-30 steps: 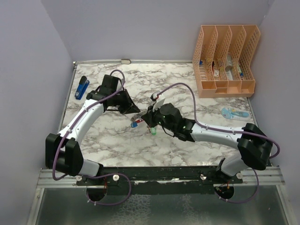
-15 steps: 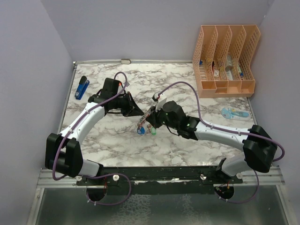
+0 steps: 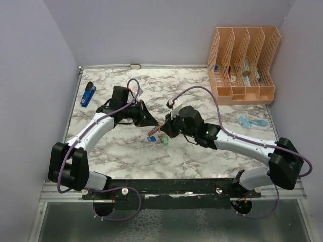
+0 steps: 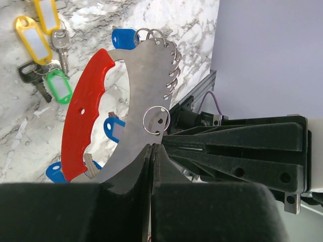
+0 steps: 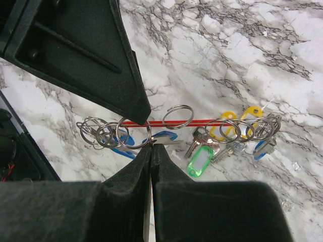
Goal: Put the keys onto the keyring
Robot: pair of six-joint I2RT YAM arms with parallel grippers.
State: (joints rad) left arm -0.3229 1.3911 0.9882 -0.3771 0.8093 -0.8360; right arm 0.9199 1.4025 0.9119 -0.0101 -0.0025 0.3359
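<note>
The keyring [image 4: 136, 96] is a D-shaped loop with a red grip [image 4: 83, 111] and a silver plate carrying several split rings. My left gripper [image 4: 151, 146] is shut on the silver plate's edge and holds it above the table. From the right wrist the keyring [image 5: 202, 122] shows edge-on. My right gripper [image 5: 151, 145] is shut on an empty split ring at the plate. Green [image 5: 199, 160] and yellow [image 5: 225, 123] keys lie below. In the top view the grippers meet at the keyring [image 3: 157, 129].
A blue stapler [image 3: 89, 94] lies at the far left. An orange file organiser [image 3: 242, 65] stands at the back right, with a light blue object [image 3: 252, 122] in front of it. More keys, blue [image 4: 123, 38], yellow [image 4: 33, 38] and green [image 4: 58, 85], show under the keyring.
Both arms have shifted a little to the right with the keyring between them.
</note>
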